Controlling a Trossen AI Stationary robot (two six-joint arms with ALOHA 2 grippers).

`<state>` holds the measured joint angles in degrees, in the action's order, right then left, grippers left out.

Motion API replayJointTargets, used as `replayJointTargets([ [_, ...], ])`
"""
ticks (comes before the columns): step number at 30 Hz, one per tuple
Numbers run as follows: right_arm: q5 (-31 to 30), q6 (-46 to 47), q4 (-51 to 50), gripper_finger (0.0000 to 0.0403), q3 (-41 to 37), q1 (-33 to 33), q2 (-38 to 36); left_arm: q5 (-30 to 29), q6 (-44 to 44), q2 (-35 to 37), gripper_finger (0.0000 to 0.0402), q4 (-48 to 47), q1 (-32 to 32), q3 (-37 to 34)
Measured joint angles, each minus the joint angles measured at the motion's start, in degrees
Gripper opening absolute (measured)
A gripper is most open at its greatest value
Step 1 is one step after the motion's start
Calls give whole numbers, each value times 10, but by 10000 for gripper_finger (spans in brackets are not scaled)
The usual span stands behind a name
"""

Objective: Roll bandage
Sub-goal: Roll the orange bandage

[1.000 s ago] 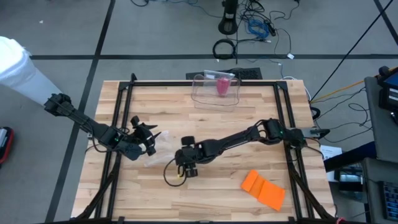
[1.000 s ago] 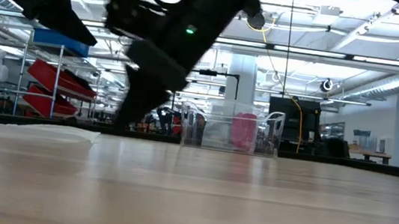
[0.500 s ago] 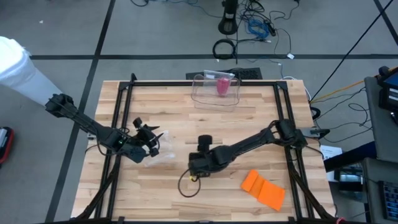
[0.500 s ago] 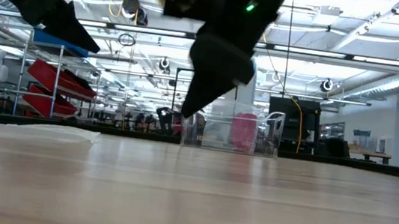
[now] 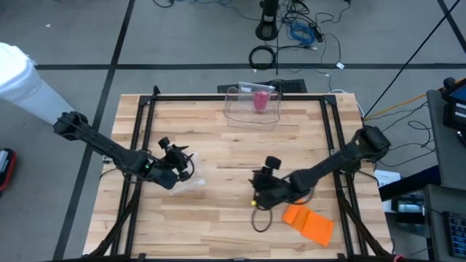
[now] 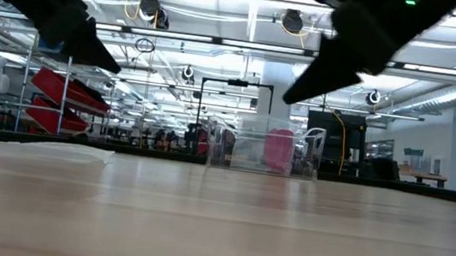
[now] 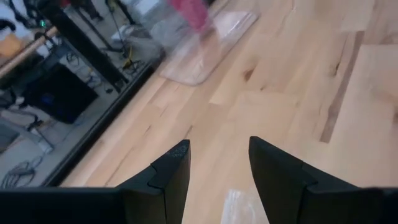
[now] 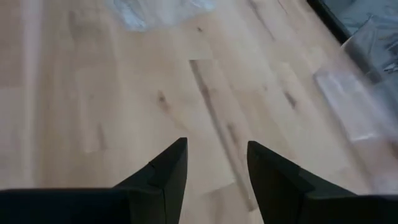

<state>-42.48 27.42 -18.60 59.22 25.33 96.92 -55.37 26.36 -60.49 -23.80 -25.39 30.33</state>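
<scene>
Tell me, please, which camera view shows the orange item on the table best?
The high view: the orange item lies flat near the table's front edge, mostly visible beside the right gripper. The low view and both wrist views do not show it at all.

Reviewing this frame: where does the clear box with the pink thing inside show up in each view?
High: clear box at the table's far edge, centre.
Low: box in the middle, standing at the far end of the table.
Left wrist: blurred box near the top, beyond the tool fingers.
Right wrist: a blurred clear shape at the right edge may be it; I cannot tell.
Shared landmark: the pink thing inside it.
</scene>
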Motion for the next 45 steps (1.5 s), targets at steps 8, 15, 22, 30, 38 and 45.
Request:
replayJointTargets([
  [8, -70, 82, 47, 151, -97, 61, -53, 75, -123, -43, 170, 161, 15, 0],
  [15, 16, 73, 45, 151, -99, 83, -54, 146, -151, -99, 170, 211, 40, 0],
  [22, 106, 90, 54, 151, -99, 60, -50, 153, -136, -144, 170, 275, 66, 0],
  [30, -1, 142, 63, 150, -99, 39, -52, 175, -167, -153, 170, 321, 74, 0],
  [38, 40, 272, -168, 104, -61, 82, -103, 176, -167, -153, 170, 325, 74, 0],
  [45, 166, 394, -375, 15, 46, 167, -111, 175, -168, -153, 170, 329, 74, 0],
])
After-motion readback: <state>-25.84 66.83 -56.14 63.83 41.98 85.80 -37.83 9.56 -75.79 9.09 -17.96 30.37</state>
